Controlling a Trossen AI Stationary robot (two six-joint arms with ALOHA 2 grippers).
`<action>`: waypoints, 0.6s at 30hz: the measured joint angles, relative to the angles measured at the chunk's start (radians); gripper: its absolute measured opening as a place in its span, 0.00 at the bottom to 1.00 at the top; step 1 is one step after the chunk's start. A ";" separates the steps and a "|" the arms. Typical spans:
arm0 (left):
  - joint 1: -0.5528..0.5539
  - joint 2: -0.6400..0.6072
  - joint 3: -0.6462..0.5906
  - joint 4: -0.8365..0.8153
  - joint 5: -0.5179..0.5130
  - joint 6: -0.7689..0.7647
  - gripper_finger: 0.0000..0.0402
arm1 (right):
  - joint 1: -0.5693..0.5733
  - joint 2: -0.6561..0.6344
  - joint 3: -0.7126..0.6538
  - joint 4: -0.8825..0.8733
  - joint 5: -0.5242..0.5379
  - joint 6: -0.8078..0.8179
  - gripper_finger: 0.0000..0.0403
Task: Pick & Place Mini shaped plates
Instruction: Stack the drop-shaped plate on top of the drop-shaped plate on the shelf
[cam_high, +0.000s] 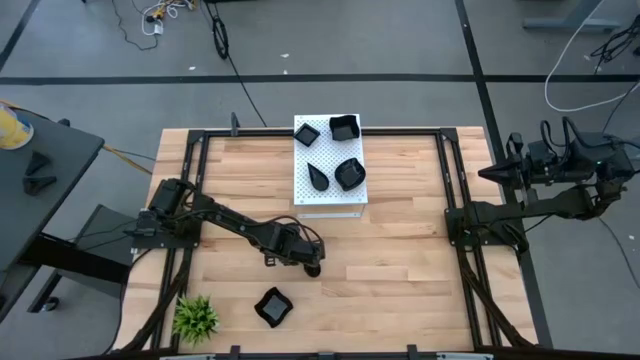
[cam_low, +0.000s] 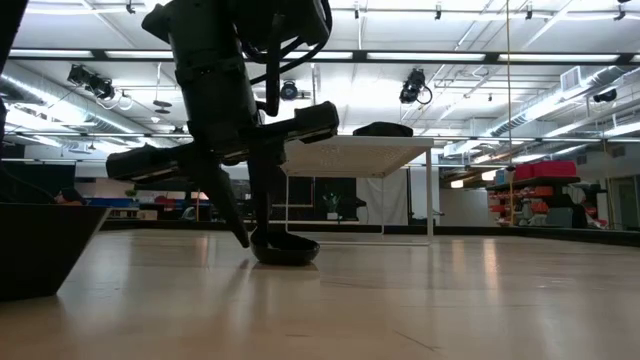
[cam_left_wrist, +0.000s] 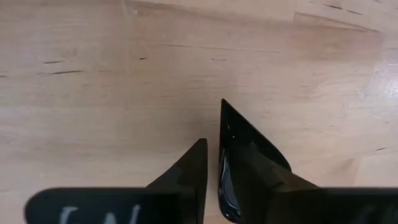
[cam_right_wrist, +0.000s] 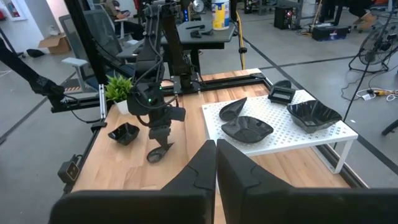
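Note:
A small glossy black mini shaped plate (cam_low: 290, 250) sits on the wooden table left of centre, and my left gripper (cam_high: 312, 266) is closing on it from above. A second black plate (cam_high: 272, 306) rests on its base near the front edge. Several more plates lie on the white perforated board (cam_high: 330, 195) at the far middle. My right gripper (cam_right_wrist: 216, 163) is shut and empty, held high at the table's right side. My left gripper has the plate's rim (cam_left_wrist: 225, 183) between its two fingers. One finger (cam_low: 238, 222) stands outside the wall, the other reaches down into the hollow. The fingers come from above, slanting steeply down. The plate's base rests on the table.
A small green plant (cam_high: 195, 317) stands at the near left corner. The white board stands raised on legs (cam_right_wrist: 339, 155) above the table. Black frame rails (cam_high: 455, 200) run along both sides. Bare wood lies between the gripper and the right rail.

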 joint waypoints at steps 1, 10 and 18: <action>0.000 0.000 0.000 0.000 -0.001 0.000 0.16 | 0.000 0.000 0.000 0.000 0.000 0.000 0.05; 0.000 0.000 0.000 0.000 -0.010 0.001 0.10 | 0.000 0.000 0.000 0.000 0.000 0.000 0.05; 0.000 0.000 0.000 -0.003 -0.011 0.000 0.01 | 0.000 0.000 0.000 0.000 0.000 0.000 0.05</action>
